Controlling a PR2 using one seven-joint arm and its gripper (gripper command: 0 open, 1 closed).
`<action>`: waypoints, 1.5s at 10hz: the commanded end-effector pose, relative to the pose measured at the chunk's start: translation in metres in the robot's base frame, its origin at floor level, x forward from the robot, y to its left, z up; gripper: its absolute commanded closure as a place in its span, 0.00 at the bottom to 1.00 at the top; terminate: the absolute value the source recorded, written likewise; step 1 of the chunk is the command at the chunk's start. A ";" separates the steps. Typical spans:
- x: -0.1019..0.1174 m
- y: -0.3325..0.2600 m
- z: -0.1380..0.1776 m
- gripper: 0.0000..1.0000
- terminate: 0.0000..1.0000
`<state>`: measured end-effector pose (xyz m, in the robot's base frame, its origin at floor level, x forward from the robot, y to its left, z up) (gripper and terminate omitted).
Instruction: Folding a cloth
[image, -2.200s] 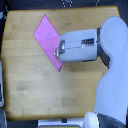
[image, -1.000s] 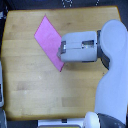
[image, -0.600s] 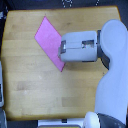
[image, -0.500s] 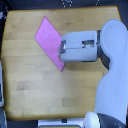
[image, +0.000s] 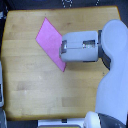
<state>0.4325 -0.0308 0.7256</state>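
A thin, flat pink-magenta cloth (image: 50, 41), shaped like a long parallelogram, lies spread on the pale wooden tabletop (image: 35, 85). It runs on a slant, from a far corner toward the exterior view's left of the table's middle, down to a nearer pointed corner more to the right. Its surface looks smooth and single-layered where it shows.

The robot's white and grey arm (image: 110, 40) reaches in from the exterior view's right and covers the right part of the table. Its blocky grey gripper (image: 63, 50) sits over the right-hand long edge of the cloth, hiding that stretch of fabric beneath it. The gripper's body blocks the sight of its own fingertips, so I cannot tell whether the jaws are spread, pressed together, or pinching the cloth, nor whether they touch the fabric at all.

The large white shell of the robot's body (image: 112, 100) fills the near right corner and stands in front of the table's edge there. Along the exterior view's left side, off the table, a pale boxy object (image: 2, 92) shows only as a sliver and is too cut off to identify. At the far edge, beyond the wood, lie dark shapes (image: 67, 4) too blurred to name.
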 end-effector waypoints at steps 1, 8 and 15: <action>-0.001 -0.013 0.013 1.00 0.00; 0.031 0.036 0.065 1.00 0.00; 0.091 0.130 0.086 1.00 0.00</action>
<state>0.4849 0.0474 0.8022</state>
